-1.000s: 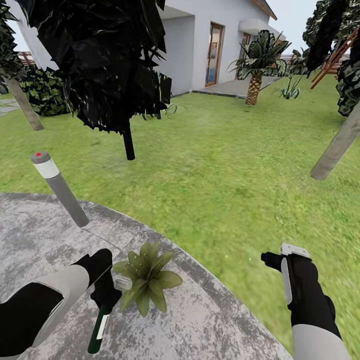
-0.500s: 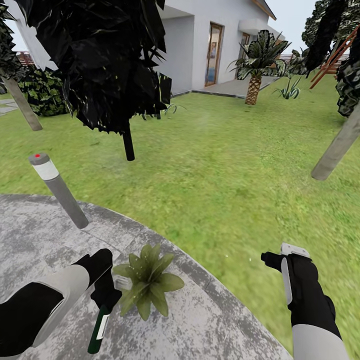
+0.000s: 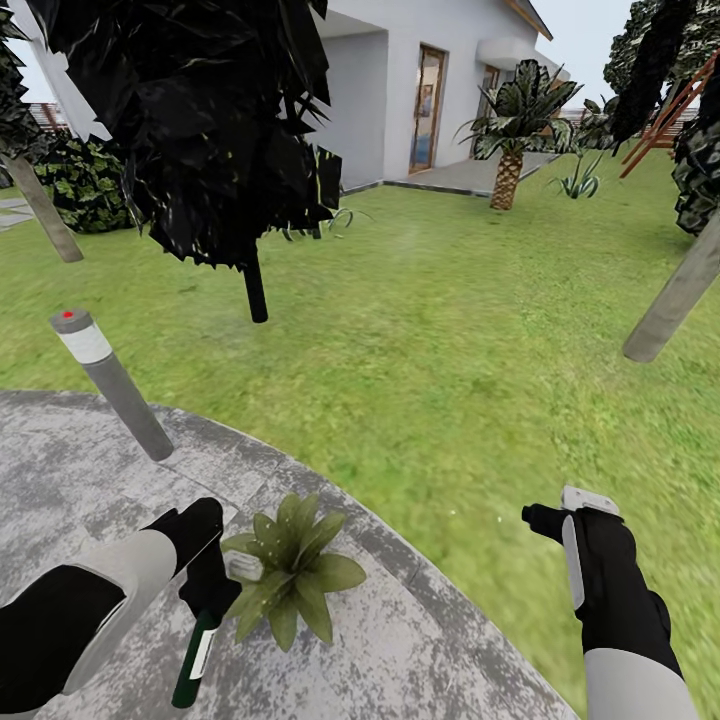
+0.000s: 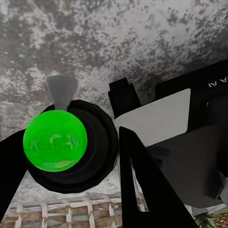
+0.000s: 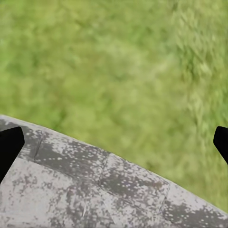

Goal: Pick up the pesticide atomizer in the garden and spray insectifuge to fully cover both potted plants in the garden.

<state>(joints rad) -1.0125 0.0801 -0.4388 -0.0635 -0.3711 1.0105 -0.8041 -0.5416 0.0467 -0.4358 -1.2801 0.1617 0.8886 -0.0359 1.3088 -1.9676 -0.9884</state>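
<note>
Head view, left to right: grey bollard lamp [image 3: 108, 385] leaning at the patio's far edge; left gripper [image 3: 207, 580] low over the mottled patio [image 3: 90, 480], fingers closed around the neck of the pesticide atomizer [image 3: 195, 650]. Bottle's long axis runs from the fingers down and back toward the robot, dark body with white label hanging below the grip, pale trigger head [image 3: 243, 567] up top and pointing rightward. Just beside that head, nearly touching the leaves, sits one potted plant [image 3: 290, 575], a green rosette on the paving near the curved rim; its pot is hidden under the foliage. Left arm is clearly the nearer one: forearm comes in low from the left edge, wrist bent down so the nozzle faces the plant side-on. Left wrist view: round green atomizer cap [image 4: 55, 139] in its dark surround, patio beyond. Lawn [image 3: 450, 330] fills the middle ground. Right gripper [image 3: 545, 520] is raised over the grass well apart from the plant, holding nothing; right wrist view puts its dark fingertips at opposite edges, so spread wide. Second plant not spotted. Judgement: spraying of this plant is in hand.
</note>
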